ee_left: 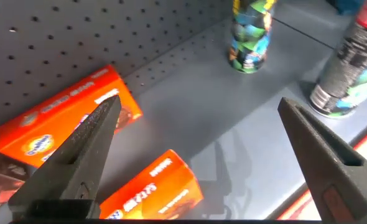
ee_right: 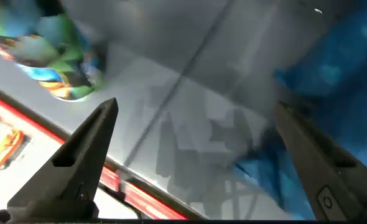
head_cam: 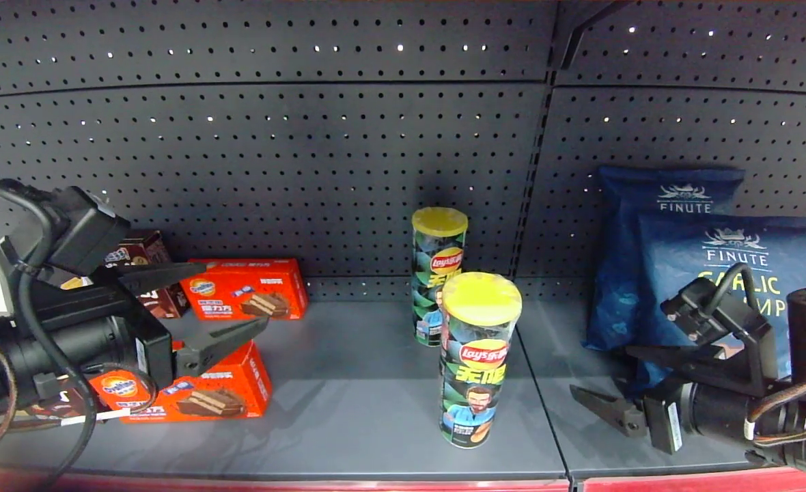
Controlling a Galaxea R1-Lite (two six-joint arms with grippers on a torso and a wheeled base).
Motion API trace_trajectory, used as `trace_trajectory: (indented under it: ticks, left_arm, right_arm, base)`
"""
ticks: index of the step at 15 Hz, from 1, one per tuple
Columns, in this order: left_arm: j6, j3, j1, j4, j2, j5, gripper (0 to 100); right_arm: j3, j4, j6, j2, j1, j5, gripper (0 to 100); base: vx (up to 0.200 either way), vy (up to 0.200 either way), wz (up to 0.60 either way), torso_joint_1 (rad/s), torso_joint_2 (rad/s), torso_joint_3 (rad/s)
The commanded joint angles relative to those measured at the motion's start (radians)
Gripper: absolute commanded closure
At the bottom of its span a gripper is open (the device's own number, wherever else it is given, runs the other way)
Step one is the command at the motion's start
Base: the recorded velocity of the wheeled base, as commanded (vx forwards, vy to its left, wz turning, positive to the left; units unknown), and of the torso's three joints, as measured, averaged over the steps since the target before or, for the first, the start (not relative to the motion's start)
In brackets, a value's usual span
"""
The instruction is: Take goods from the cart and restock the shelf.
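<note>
9 o'clock: left gripper (head_cam: 235,295) spread wide, empty, over front orange box (head_cam: 198,393). 6 o'clock: front chip can (head_cam: 478,359), rear chip can (head_cam: 438,273) behind, upright on shelf (head_cam: 362,410). 4 o'clock: right gripper (head_cam: 601,370) spread wide, empty, beside blue bags (head_cam: 717,260). Likely between placements; next calls for backing out to cart, fresh pick.

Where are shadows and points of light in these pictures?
Head view: light dots shine through holes in the back panel; broad shade lies over the back part of the shelf. Left wrist view: the left hand shadows the shelf. Right wrist view: the same under the right hand.
</note>
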Motion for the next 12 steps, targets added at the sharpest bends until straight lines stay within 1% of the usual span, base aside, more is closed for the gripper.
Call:
trace_trajectory:
  ticks: [1, 3, 5, 7, 8, 12]
  left_arm:
    - [0.000, -0.012, 0.000, 0.000, 0.004, 0.016, 0]
    - [0.003, -0.010, 0.000, 0.000, 0.004, 0.055, 0]
    - [0.003, -0.009, 0.001, 0.000, 0.004, 0.062, 0]
    - [0.003, -0.009, 0.004, 0.000, 0.003, 0.088, 0]
    - [0.005, -0.007, 0.015, 0.000, 0.001, 0.088, 0]
    - [0.003, 0.002, 0.017, 0.000, -0.001, 0.090, 0]
  right_arm:
    - [-0.038, 0.006, 0.000, 0.041, 0.048, -0.031, 0]
    - [-0.073, 0.014, 0.000, 0.083, 0.095, -0.077, 0]
    - [-0.087, 0.029, 0.002, 0.110, 0.116, -0.080, 0]
    - [-0.091, 0.028, 0.005, 0.144, 0.131, -0.086, 0]
    - [-0.091, 0.026, 0.005, 0.155, 0.133, -0.092, 0]
    - [-0.118, 0.026, 0.003, 0.202, 0.121, -0.113, 0]
  base:
    - [0.000, 0.000, 0.00, 0.000, 0.00, 0.000]
    - [0.000, 0.000, 0.00, 0.000, 0.00, 0.000]
    - [0.000, 0.000, 0.00, 0.000, 0.00, 0.000]
    - [0.000, 0.000, 0.00, 0.000, 0.00, 0.000]
    - [0.000, 0.000, 0.00, 0.000, 0.00, 0.000]
    - [0.000, 0.000, 0.00, 0.000, 0.00, 0.000]
